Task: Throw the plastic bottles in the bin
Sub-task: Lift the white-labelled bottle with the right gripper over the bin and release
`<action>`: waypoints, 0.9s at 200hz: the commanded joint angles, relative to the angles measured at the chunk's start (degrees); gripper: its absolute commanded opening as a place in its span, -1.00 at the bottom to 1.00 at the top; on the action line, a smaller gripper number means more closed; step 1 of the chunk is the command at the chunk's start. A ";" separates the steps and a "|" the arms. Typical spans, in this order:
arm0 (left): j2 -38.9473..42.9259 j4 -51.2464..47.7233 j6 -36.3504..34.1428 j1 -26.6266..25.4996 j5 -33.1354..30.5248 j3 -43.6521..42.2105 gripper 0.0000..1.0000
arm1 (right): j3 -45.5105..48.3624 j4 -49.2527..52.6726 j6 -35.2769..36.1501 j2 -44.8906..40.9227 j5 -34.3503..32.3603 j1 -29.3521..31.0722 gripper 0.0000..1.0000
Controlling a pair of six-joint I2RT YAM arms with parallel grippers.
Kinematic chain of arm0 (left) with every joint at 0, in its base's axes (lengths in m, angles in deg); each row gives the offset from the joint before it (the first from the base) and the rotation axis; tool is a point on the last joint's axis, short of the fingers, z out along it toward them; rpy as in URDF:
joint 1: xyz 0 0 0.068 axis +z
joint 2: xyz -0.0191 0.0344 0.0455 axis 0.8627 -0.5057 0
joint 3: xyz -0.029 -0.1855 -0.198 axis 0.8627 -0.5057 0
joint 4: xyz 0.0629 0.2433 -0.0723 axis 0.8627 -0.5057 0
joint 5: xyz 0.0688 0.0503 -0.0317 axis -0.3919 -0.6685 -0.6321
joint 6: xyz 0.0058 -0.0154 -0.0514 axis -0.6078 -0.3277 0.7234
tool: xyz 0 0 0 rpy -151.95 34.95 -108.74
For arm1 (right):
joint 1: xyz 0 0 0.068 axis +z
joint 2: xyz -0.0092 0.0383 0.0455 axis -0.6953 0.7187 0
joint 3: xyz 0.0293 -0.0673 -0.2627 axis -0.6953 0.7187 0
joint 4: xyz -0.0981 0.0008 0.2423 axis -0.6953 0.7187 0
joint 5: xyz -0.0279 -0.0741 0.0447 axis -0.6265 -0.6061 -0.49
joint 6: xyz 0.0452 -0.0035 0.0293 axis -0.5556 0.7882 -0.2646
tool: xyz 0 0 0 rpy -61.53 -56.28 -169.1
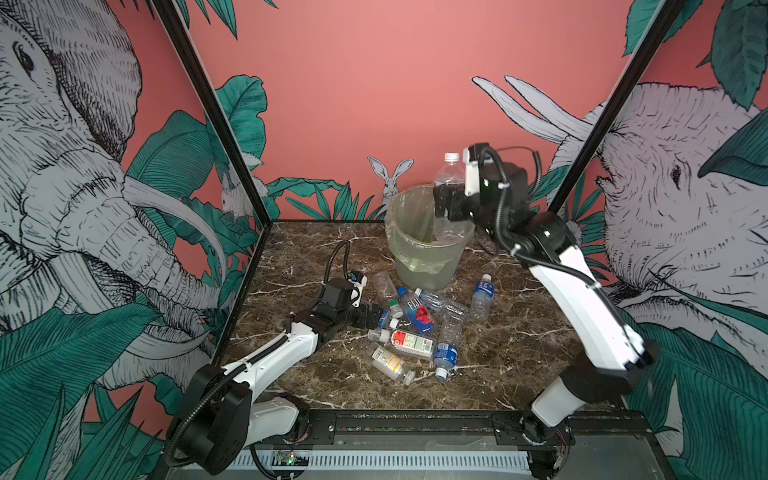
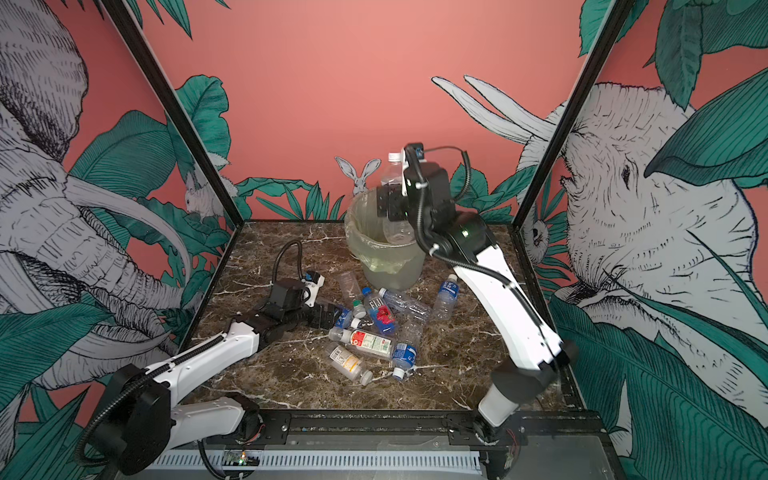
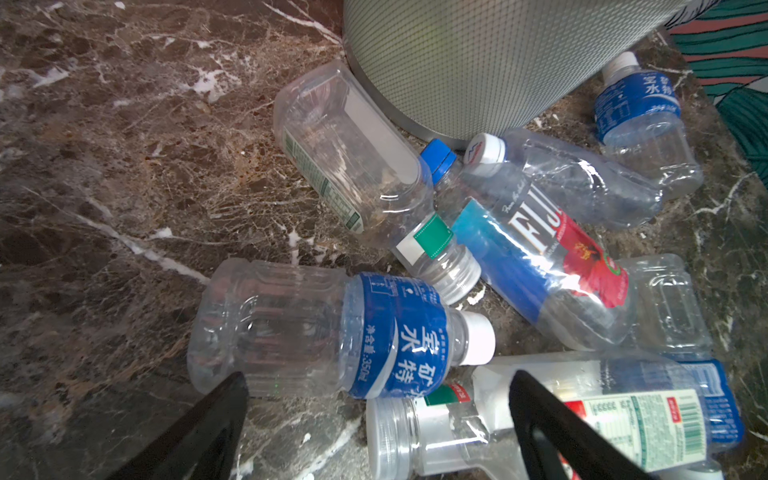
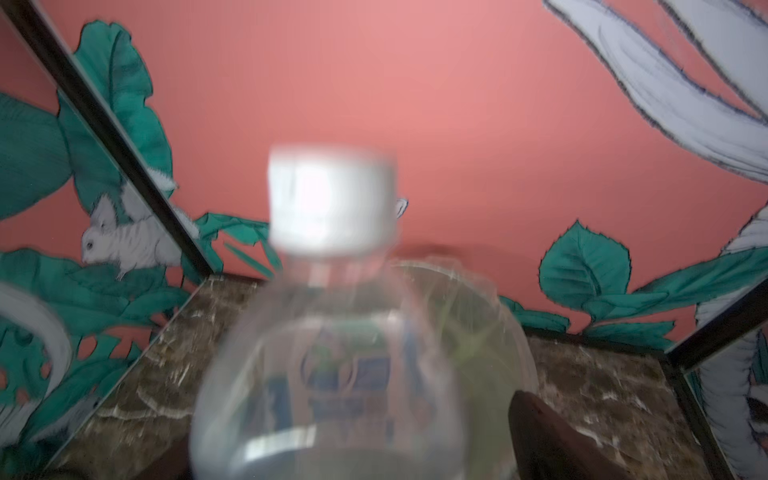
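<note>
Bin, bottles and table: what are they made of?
The bin looks like frosted grey-white plastic: light glows through its wall, and a clear bag lines it. The bottles look like thin, clear, shiny plastic; some are dented. The table looks like polished brown marble with white veins, maybe only a print.

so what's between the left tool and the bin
Two lying bottles: a blue-labelled bottle right ahead of the left tool, then a clear squarish bottle by the bin. The left wrist view shows it best.
</note>
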 commanded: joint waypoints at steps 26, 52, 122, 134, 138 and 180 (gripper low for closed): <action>2.91 -2.49 1.06 0.23 -1.33 0.92 0.99 | -3.66 7.39 2.31 1.52 -4.01 -0.83 0.98; 4.89 -4.92 1.73 0.27 -3.19 1.49 0.99 | 13.02 -0.65 1.53 -8.58 -1.77 -0.46 0.98; 5.65 -9.11 6.76 0.27 -9.31 4.16 0.99 | 38.31 -3.60 -0.17 -24.22 -0.96 -0.55 0.98; 5.04 -9.69 8.53 0.27 -9.39 4.77 0.99 | 41.36 -3.34 -0.55 -25.70 -0.78 -0.54 0.97; 4.78 -10.06 9.03 0.27 -9.45 5.02 0.99 | 42.26 -3.30 -0.60 -26.19 -0.60 -0.55 0.97; 4.18 -10.70 10.56 0.31 -8.35 5.67 0.99 | 52.20 -2.67 -4.21 -30.71 1.71 -0.63 0.97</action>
